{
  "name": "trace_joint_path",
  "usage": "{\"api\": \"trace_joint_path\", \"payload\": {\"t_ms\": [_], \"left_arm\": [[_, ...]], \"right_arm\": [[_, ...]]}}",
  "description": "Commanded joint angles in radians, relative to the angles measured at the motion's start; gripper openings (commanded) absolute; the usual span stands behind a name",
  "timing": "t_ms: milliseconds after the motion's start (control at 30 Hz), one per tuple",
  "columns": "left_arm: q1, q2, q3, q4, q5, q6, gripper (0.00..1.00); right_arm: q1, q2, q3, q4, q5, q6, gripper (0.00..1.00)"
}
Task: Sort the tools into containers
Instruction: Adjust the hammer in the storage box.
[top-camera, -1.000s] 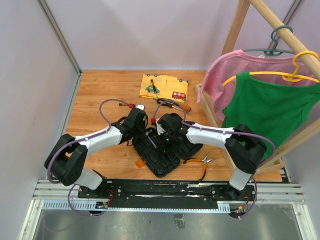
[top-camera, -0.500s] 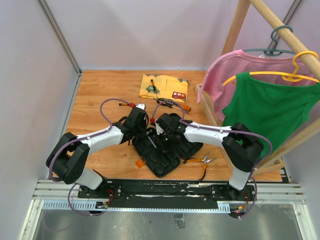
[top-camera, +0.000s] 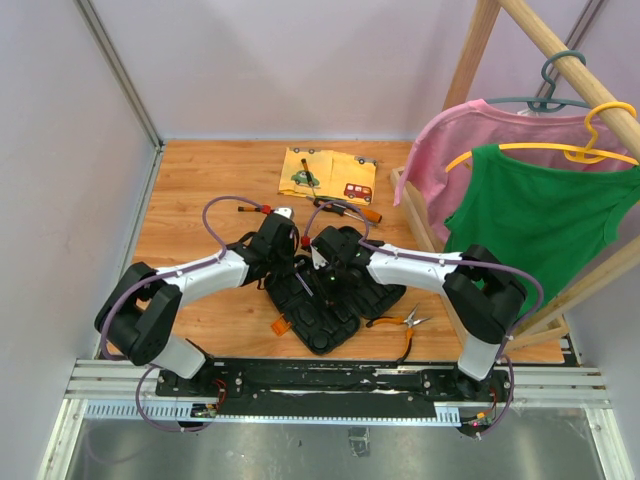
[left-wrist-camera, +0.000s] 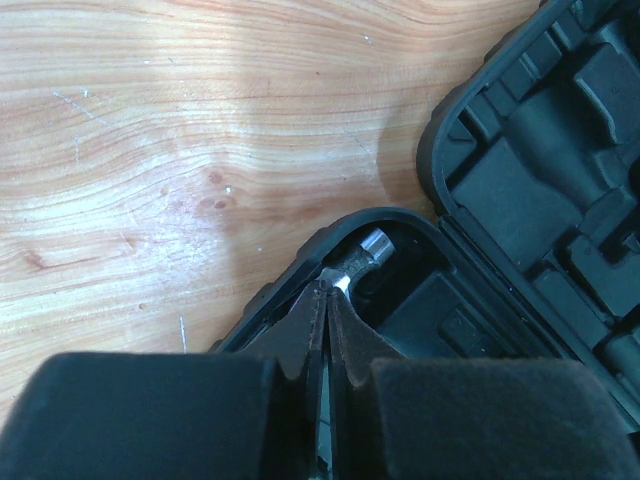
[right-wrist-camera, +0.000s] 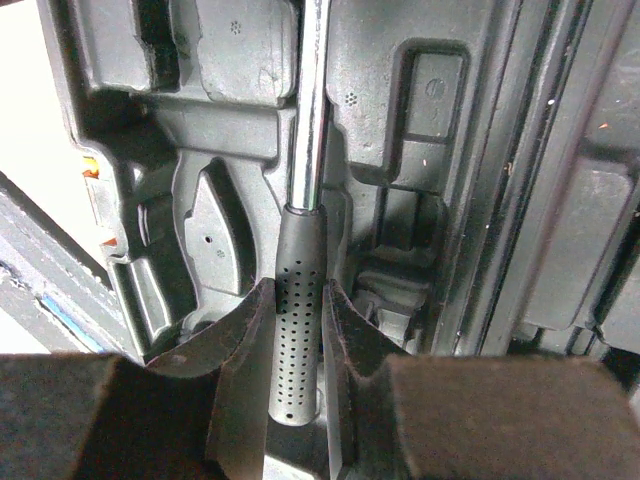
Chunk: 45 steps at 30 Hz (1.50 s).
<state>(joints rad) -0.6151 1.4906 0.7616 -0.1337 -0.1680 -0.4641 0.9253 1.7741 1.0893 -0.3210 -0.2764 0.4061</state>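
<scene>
The black tool case lies open between my arms. The hammer is down in its moulded slots. In the right wrist view my right gripper is shut on the hammer's perforated black handle, and the steel shaft runs away over the tray. My left gripper is shut, with the steel hammer head sticking out at its tips in the case's corner. Orange-handled pliers lie right of the case. Two screwdrivers lie behind it, and a thin dark one rests on the cloth.
A yellow cloth printed with cars lies at the back. A wooden clothes rack with pink and green shirts stands along the right side. Another small tool lies behind my left gripper. The case's orange latch points toward the near edge.
Both grippers stay over the case on the hammer. The left jaws have closed a little more, and the left arm has shifted slightly.
</scene>
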Motion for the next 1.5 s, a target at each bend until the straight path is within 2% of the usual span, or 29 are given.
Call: {"api": "trace_joint_path", "payload": {"t_ms": [0, 400, 633, 833, 1033, 1233, 1467], "left_arm": [[-0.007, 0.057, -0.029, -0.089, 0.016, 0.004, 0.06], [-0.007, 0.059, -0.035, -0.077, 0.033, -0.002, 0.05], [-0.007, 0.059, -0.04, -0.067, 0.038, -0.002, 0.05], [-0.008, 0.047, -0.043, -0.06, 0.037, 0.005, 0.05], [-0.006, 0.024, -0.039, -0.054, 0.022, 0.016, 0.05], [-0.007, 0.034, -0.025, -0.052, 0.018, 0.018, 0.05], [-0.007, 0.035, -0.028, -0.037, 0.022, 0.02, 0.05]], "right_arm": [[0.027, 0.139, -0.081, -0.052, 0.143, -0.025, 0.06], [0.029, 0.201, -0.123, -0.067, 0.2, -0.025, 0.01], [0.029, 0.291, -0.131, -0.072, 0.217, -0.024, 0.01], [0.029, 0.236, -0.134, -0.075, 0.24, -0.022, 0.02], [0.029, 0.057, -0.063, -0.087, 0.235, -0.066, 0.13], [0.029, -0.084, 0.002, -0.087, 0.226, -0.089, 0.39], [0.029, -0.228, -0.068, -0.068, 0.237, -0.086, 0.46]]}}
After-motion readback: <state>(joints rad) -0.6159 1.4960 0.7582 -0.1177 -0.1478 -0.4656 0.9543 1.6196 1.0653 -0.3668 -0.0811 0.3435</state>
